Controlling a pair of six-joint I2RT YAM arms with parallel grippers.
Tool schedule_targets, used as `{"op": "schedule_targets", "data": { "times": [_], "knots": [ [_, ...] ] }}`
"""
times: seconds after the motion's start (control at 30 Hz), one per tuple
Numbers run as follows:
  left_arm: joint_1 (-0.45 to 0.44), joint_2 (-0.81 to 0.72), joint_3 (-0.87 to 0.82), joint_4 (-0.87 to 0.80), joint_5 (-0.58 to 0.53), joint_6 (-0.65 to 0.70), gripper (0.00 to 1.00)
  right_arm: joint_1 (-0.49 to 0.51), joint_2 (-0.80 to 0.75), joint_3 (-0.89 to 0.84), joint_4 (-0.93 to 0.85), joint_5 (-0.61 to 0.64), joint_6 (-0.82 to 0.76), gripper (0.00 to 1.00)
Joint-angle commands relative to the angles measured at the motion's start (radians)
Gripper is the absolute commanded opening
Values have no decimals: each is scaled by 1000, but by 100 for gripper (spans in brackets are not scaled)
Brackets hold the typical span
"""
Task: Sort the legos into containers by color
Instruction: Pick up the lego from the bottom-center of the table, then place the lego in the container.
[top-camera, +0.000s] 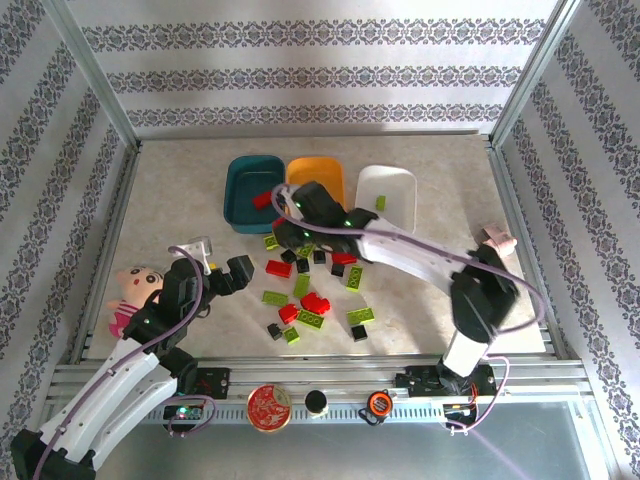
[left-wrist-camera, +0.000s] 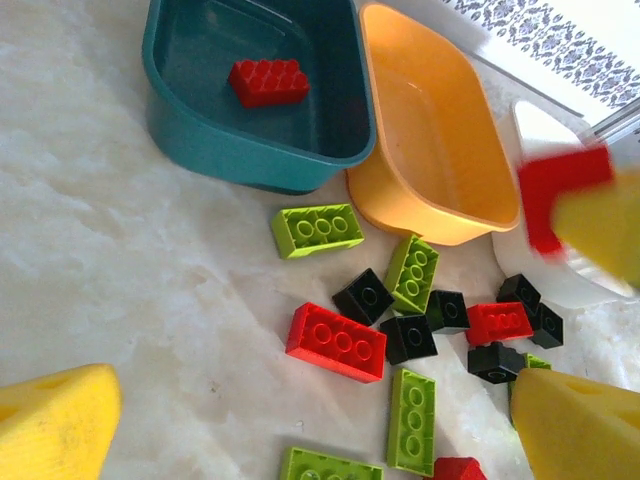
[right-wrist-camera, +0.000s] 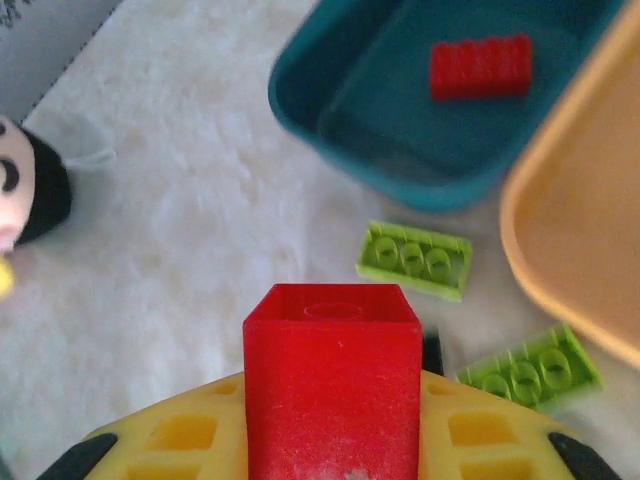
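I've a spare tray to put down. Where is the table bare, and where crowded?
Bare: left of the teal tray to the side rail, and right of the white tray toward the pink roll. Crowded: the legos in front of the orange tray.

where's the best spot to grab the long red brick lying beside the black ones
Pinch the long red brick across its long sides, coming straight down, toward the end away from the black brick crowding it: it lies flat, studs down.

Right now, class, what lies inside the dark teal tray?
One red oblong lego lies inside the dark teal tray; the floor around it looks bare. From above, the right tool, shut on a second red lego, covers the tray's near right edge.
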Motion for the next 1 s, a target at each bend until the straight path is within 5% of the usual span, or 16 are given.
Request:
{"op": "schedule_targets", "data": {
  "times": [0.0,0.23,0.43,0.63,0.97],
  "knots": [
    [-6,-12,-31,-26,34,-27,100,-32,159,186,-9,-51,-35,21],
    [-6,-11,-68,-17,82,-57,100,-86,467,571,-86,-65,15,27],
    [-5,44,-51,-30,139,-26,100,-110,606,796,-180,-101,57,60],
    [-54,117,-97,19,203,-55,94,-112,442,559,-93,-77,54,65],
    [-319,196,-148,37,152,-109,88,-121,45,-59,116,-30,72,65]
  ]
}}
